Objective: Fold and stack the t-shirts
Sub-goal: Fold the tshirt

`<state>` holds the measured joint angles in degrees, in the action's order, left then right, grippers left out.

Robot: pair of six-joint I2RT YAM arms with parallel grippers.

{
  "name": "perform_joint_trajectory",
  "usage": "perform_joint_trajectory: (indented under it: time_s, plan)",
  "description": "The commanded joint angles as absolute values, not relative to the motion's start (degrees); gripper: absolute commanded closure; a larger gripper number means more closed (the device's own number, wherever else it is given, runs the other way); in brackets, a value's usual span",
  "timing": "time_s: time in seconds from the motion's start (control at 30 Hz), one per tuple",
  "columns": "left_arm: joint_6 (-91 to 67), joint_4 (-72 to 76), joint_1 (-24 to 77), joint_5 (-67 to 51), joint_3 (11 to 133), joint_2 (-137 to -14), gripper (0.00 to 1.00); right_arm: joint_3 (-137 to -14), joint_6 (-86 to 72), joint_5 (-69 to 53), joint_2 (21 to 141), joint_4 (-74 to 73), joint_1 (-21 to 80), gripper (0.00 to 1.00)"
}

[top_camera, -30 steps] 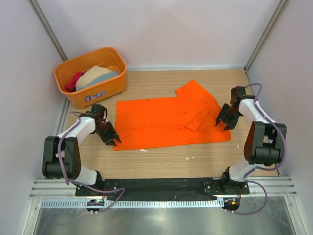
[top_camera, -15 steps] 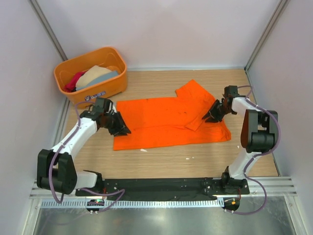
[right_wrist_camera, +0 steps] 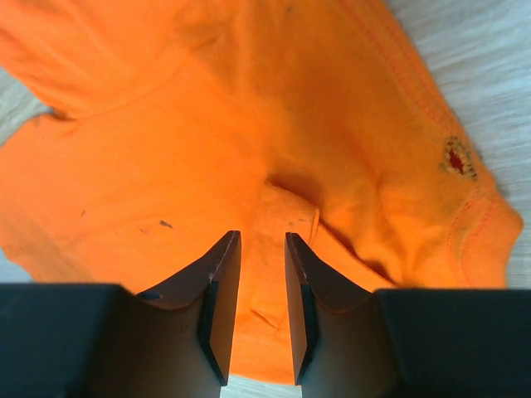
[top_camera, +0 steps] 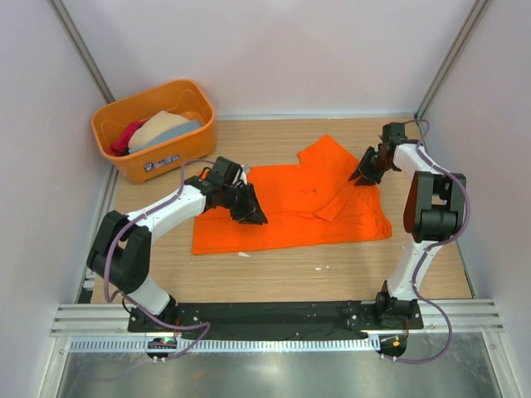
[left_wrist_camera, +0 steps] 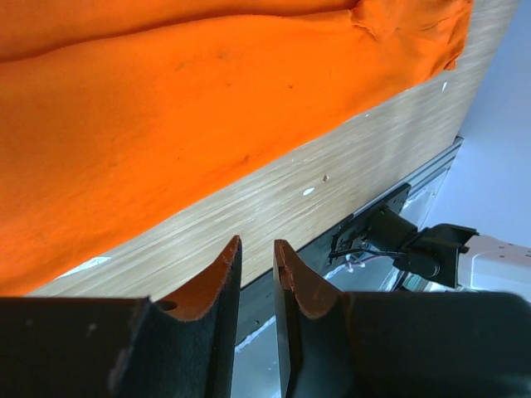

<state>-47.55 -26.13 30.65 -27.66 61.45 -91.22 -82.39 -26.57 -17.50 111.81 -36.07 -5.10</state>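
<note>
The left claw [top_camera: 252, 215] is hanging over the left part of the orange t-shirt [top_camera: 290, 211] with its jaws only narrowly apart, and its wrist view is showing nothing between them. The right claw [top_camera: 358, 178] is standing at the shirt's far right edge, jaws likewise a slit apart right above a raised fold of cloth; whether it is pinching that fold cannot be told. At the far left of the table [top_camera: 290, 278] the orange tub [top_camera: 196, 139] is holding three bundled shirts: the crimson-pink shirt [top_camera: 126, 138] on its left, the beige shirt [top_camera: 162, 123] in the middle and the grey-blue shirt [top_camera: 174, 135] lying against the beige one's near side. Compared with a second ago, the left arm has swung away from the shirt's near left corner, going right and farther in over the cloth, while the right claw has travelled from the near right edge toward the far side; the shirt itself is lying where it was. It is lying flat in the middle of the table with its long axis running left to right, the straight hem pointing left and the sleeved end pointing right, one sleeve sticking out to the far side and the other folded in across the body.
</note>
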Motion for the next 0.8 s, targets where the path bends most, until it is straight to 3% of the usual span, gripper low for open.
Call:
perform_joint_trajectory:
  time_s: [0.0, 0.13, 0.27, 0.77]
  plan:
    - [-49.2, -23.9, 31.2, -29.0, 62.6, -90.4, 0.77, -81.1, -25.2, -19.8, 110.9, -39.7, -5.0, 0.66]
    - [-49.0, -24.3, 31.2, -28.1, 59.7, -88.2, 0.77, -72.5, -25.4, -22.1, 103.4, -37.5, -4.2, 0.62]
    - [-48.4, -25.0, 31.2, -27.9, 57.7, -87.2, 0.77, -62.8, -27.8, -25.8, 97.1, -33.5, -3.7, 0.51]
    - [-45.0, -30.1, 31.0, -26.8, 59.8, -86.4, 0.77, -55.8, -35.1, -28.6, 98.7, -23.9, 0.0, 0.55]
